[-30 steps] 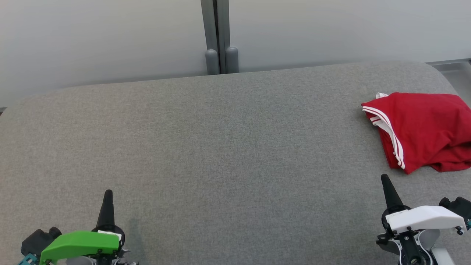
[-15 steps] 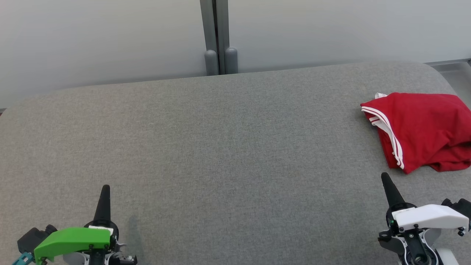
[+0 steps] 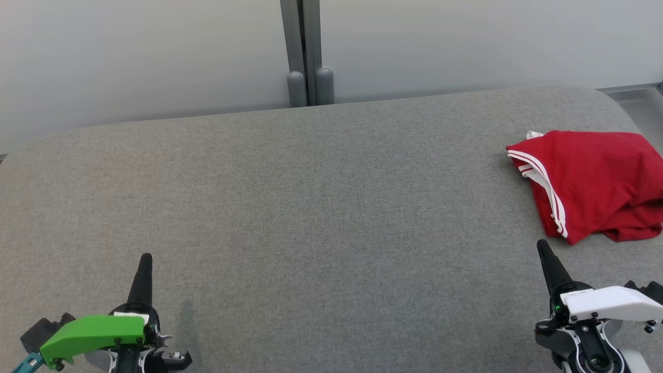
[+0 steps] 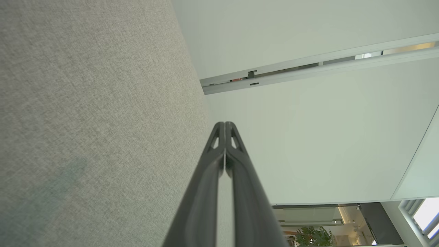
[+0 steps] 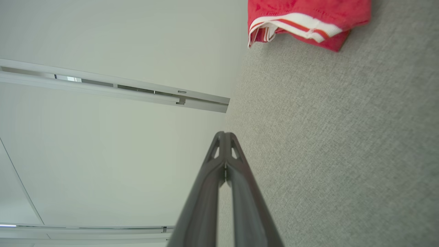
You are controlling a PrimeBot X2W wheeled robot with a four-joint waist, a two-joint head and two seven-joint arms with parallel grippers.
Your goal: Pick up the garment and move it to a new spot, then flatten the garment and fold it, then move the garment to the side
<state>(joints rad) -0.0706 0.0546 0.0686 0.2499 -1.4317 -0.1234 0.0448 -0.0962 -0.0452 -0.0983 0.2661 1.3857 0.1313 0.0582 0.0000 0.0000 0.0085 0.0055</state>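
Garment (image 3: 590, 181), red with white stripes, lies folded into a compact, roughly rectangular packet at the right end of the grey padded surface (image 3: 311, 207), running past the head view's right edge. Right gripper (image 3: 542, 244) sits near its front hem, not touching, fingers pressed together on nothing. Left gripper (image 3: 146, 256) rests well apart at the near left, fingers likewise pressed together. Both arms look parked low at the near edge, probably to leave working room. Right arm judged best placed to reach.
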